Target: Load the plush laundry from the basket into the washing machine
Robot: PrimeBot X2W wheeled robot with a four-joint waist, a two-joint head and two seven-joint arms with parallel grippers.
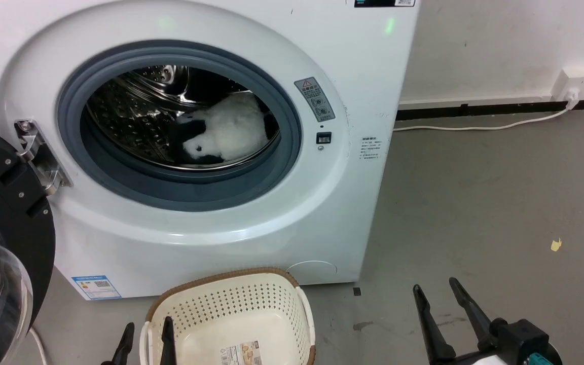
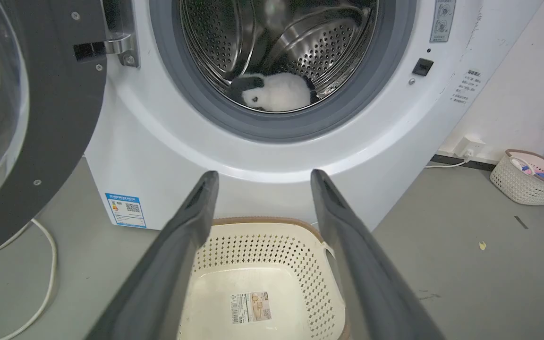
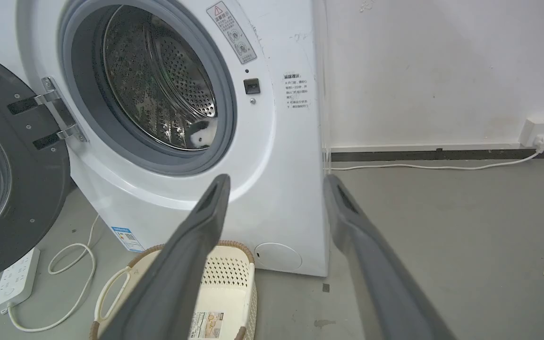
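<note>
Head view puts the washing machine (image 1: pixel 221 238) up ahead of both pairs of fingers, with its black-framed door (image 1: pixel 3 203) swung wide open, out beyond the outer side of my left fingers (image 2: pixel 177 255). The plush laundry (image 1: pixel 233 132) lies inside the drum (image 1: pixel 130 116), past the grey gasket (image 1: pixel 180 190) and well beyond every fingertip. I see its white fur and black patches resting low on the steel. On the left wrist view it sits straight ahead, above the gap between the left fingers.

My left fingers are spread apart and hold nothing. The basket (image 2: pixel 272 250) stands on the floor (image 1: pixel 474 203) under and between them, close to the foot of the machine. The label sticker (image 2: pixel 250 307) on its inner bottom shows in the gap between the two fingers.

My right fingers (image 3: pixel 184 255) are spread too, with nothing between them. They hang over grey floor to the right of the basket. On the right wrist view the basket is down by the left finger, and the machine's right corner stands ahead between the tips. A white cable (image 3: pixel 442 166) runs along the floor beyond the right finger to a wall socket (image 3: pixel 541 130).
</note>
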